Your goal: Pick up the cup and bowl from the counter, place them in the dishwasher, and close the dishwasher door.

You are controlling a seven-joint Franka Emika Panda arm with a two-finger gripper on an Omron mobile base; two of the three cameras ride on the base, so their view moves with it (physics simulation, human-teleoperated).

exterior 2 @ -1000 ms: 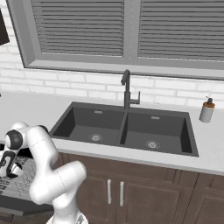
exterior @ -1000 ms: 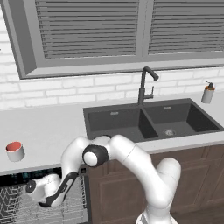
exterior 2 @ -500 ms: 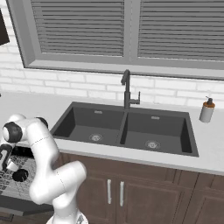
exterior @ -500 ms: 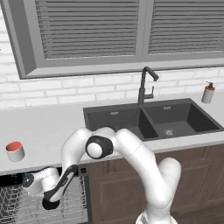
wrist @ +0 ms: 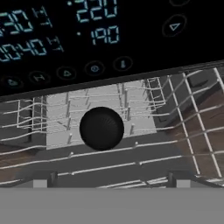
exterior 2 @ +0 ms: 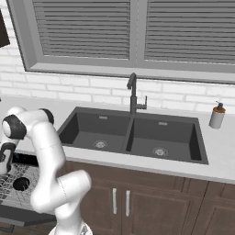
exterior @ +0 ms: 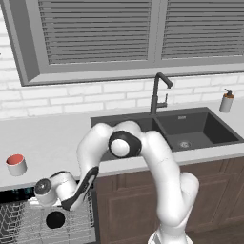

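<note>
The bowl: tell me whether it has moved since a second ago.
Yes. The bowl now lies free in the dishwasher rack, below the open gripper, no longer up between its fingers.

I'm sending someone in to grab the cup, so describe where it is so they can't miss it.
Start at the long pale counter left of the dark double sink. Near its left end, just above the open dishwasher with its wire rack, stands the cup, alone on the counter. It is short, white and red inside, unlike the black bowl lying in the rack below.

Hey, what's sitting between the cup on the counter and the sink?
Nothing: between the cup and the sink the counter lies bare in the left base view.
</note>
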